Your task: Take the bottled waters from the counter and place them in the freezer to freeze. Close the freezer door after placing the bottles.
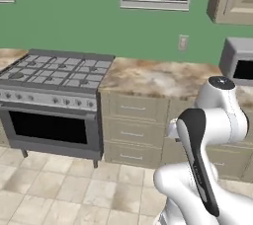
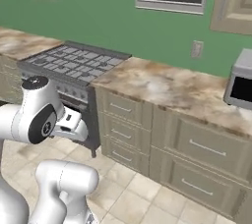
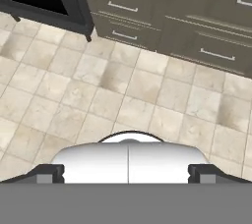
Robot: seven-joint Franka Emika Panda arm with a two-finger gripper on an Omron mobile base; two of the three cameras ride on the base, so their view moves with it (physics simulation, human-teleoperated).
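We look across a marbled brown-and-beige counter (image 1: pixel 158 78) that runs along a green wall, with beige drawers (image 1: pixel 132 132) and silver bar handles below it. To its left, touching its end, stands a grey gas stove (image 1: pixel 57 68) with a dark oven window (image 1: pixel 47 128). At the counter's right end sits a grey microwave (image 1: pixel 238 61), and an outlet (image 1: pixel 183 42) is set in the wall above the stone. We find no bottles on the part of the counter that shows. Our arm is folded close to the base, and its hand points down toward the pale tiled floor (image 3: pixel 98 95). In the hand view the gripper (image 3: pixel 128 174) hangs above the tiles with its two dark fingertips (image 3: pixel 49 173) set far apart at either side, so the fingers are spread wide and carry nothing. Beyond them, at the top of that view, are the lower drawers and the bottom corner of the stove on its legs.
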